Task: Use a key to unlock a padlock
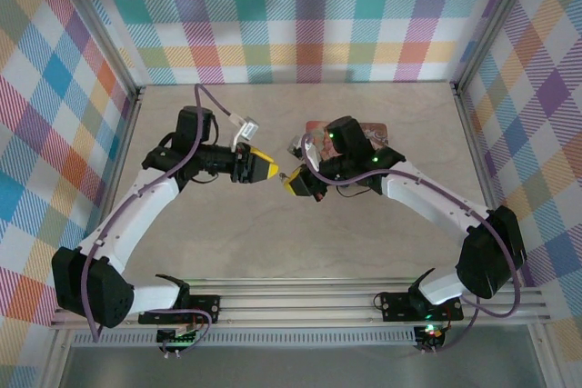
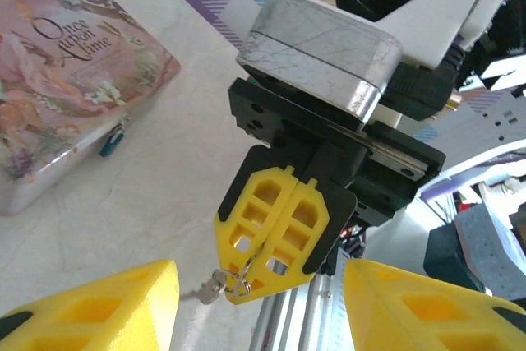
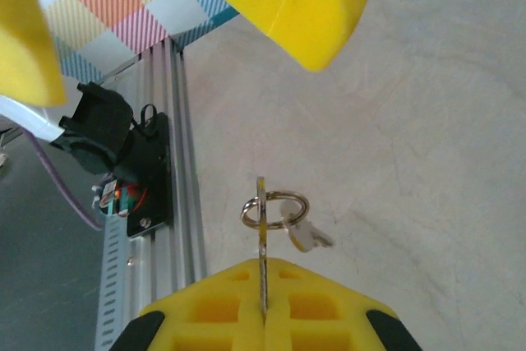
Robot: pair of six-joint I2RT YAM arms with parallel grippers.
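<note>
Right now the right gripper (image 2: 263, 273) is clenched on the key (image 3: 261, 232), which is edge-on between its pads. A ring (image 3: 275, 210) carrying a second small key (image 3: 307, 237) dangles from it. Left gripper (image 1: 269, 168) is released, with its fingers (image 2: 90, 310) spread either side of the right one's tip and gripping nothing. Padlock (image 2: 113, 139) hangs against the side wall of the tin box (image 2: 66, 63). Both grippers are near the tin box, to its left and apart from it.

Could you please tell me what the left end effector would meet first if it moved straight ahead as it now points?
Most likely the right end effector, shut on a small silvery key with a ring, directly ahead; depth is uncertain.
</note>
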